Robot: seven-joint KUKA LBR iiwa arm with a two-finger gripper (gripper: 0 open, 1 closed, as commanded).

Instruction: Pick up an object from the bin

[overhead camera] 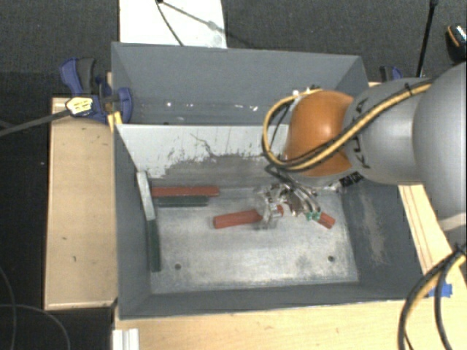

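My gripper (273, 214) hangs low over the middle of the bin floor, just under the orange cover. A red flat bar (235, 219) lies on the floor with its right end at the fingertips. A second red bar (184, 192) lies further left near the back wall, with a dark green bar (180, 202) right beside it. A small red piece (326, 221) with a green bit sits just to the right of the gripper. Whether anything is between the fingers is hidden by the gripper's own body.
A grey strip and a dark green strip (152, 239) lie along the left wall. The arm and its cables cover the back right part of the bin.
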